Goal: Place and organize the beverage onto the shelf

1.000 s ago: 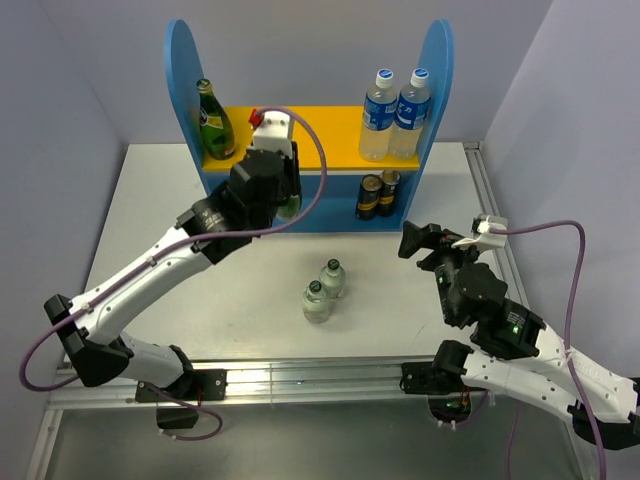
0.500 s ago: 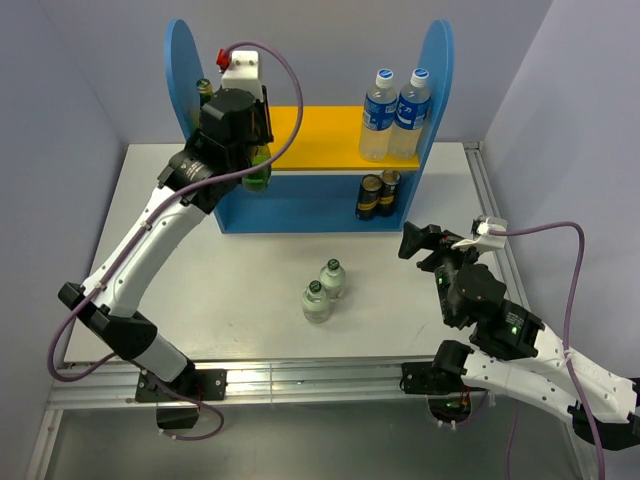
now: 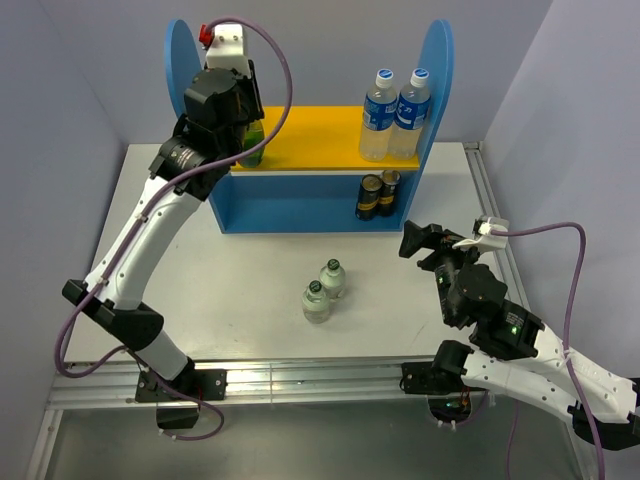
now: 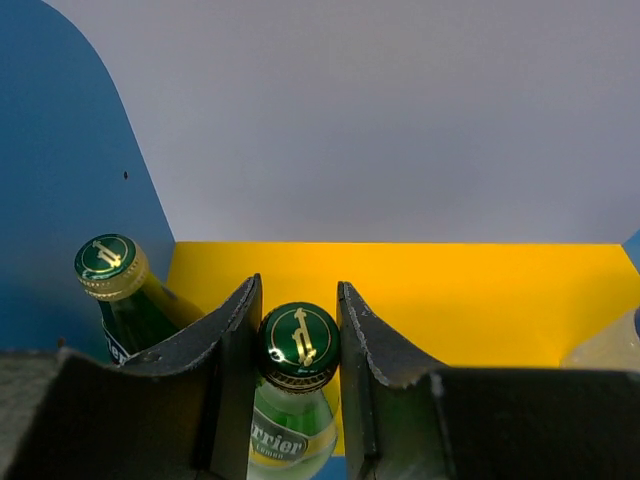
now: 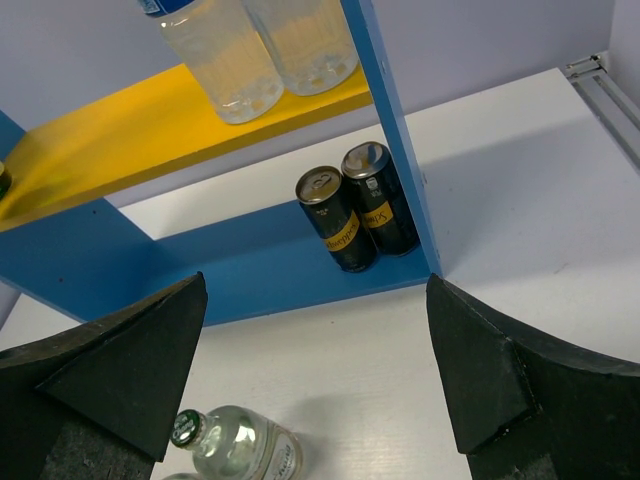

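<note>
Left fingers (image 4: 235, 340) pinch the green bottle (image 4: 299, 345) by its neck, upright for shelving beside its twin (image 4: 112, 270); right fingers (image 5: 120, 360) gape empty.

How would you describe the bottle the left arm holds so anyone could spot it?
Find the blue shelf and the left end of its yellow board. A green bottle sits by the side panel; yours is its twin alongside, clamped in the left gripper.

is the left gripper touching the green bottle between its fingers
Touching. Left wrist view: the left gripper has both fingers pressed on the green bottle at its neck, no gap.
</note>
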